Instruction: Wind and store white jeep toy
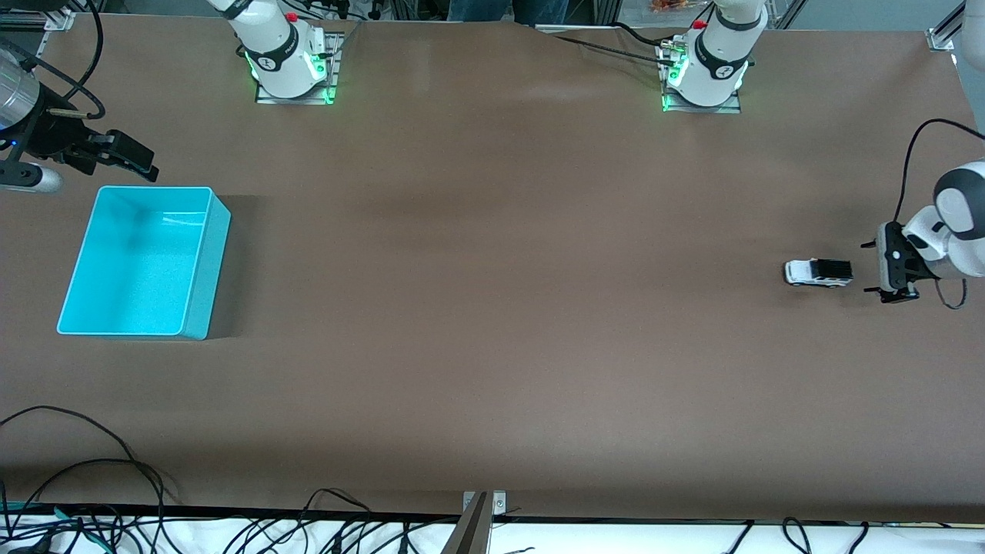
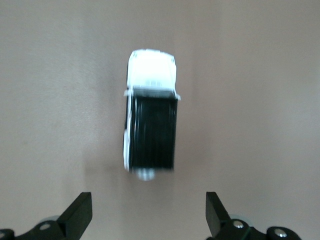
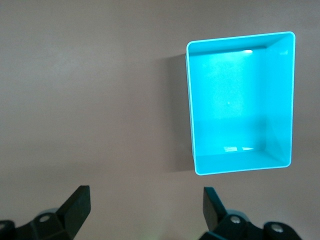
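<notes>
You have the white jeep toy (image 1: 818, 272) standing on its wheels on the brown table (image 1: 492, 308), toward the left arm's end. Your left hand (image 1: 875, 268) sits low just beside the jeep's black-roofed end, fingers spread wide and apart from the toy; nothing lies between them. In the left wrist view the jeep (image 2: 151, 116) sits ahead of the two spread fingertips (image 2: 78, 211), centred on the gap.

The turquoise bin (image 1: 200, 261) stands well apart at the right arm's end, with bare table between it and the jeep. Your right hand (image 1: 127, 158) waits by the bin's corner, fingers spread. Loose black cables (image 1: 85, 469) trail along the table edge nearest the front camera.

The jeep's wheels and sides are hard to make out; the left arm is cut off at the frame edge.

The jeep's long axis runs along the table's length, white bonnet toward the bin, black roof toward your left hand.
</notes>
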You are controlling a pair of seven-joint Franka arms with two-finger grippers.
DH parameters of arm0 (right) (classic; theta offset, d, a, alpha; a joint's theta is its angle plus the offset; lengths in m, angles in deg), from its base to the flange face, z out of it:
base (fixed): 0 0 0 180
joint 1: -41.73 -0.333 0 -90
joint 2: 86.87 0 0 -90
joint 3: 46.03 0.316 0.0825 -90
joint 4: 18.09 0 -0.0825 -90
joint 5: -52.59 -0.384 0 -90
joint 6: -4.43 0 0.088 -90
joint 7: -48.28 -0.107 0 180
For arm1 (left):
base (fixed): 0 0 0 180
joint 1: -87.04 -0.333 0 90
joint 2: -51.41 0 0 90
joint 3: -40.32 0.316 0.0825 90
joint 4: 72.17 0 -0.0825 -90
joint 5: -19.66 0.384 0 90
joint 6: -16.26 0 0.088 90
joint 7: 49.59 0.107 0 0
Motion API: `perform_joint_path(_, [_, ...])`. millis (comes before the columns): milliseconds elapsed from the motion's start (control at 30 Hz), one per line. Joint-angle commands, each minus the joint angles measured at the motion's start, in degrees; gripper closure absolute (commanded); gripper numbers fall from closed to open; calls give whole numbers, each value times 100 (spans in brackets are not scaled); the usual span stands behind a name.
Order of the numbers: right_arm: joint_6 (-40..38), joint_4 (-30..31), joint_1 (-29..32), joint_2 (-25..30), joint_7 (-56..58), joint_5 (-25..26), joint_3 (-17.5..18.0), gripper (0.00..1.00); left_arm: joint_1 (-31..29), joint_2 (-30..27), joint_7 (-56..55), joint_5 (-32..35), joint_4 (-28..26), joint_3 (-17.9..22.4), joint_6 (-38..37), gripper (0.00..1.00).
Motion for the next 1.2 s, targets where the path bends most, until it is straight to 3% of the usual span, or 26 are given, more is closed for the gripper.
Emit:
perform_joint_path(0, [-88, -111, 32, -38, -39, 32, 17, 0, 101, -228, -880, 59, 234, -65, -698, 0])
perform_joint_path(200, [-88, -111, 24, -38, -39, 32, 17, 0, 119, -228, -1978, 68, 779, -408, -1586, 0])
perform_joint_path(233, [-80, -111, 23, -38, -39, 41, 26, 0, 128, -228, -2624, 85, 1067, -635, -2057, 0])
perform_joint_path(500, [-80, -111, 23, -38, -39, 41, 26, 0, 128, -228, -4078, 129, 1509, -1137, -2940, 0])
perform_joint_path(833, [-79, -111, 23, -38, -39, 41, 26, 0, 119, -316, -6294, 85, 2344, -2104, -4478, 0])
perform_joint_path(1167, [-80, -111, 15, -38, -39, 41, 26, 0, 119, -667, -8025, 68, 2512, -2992, -4769, 0])
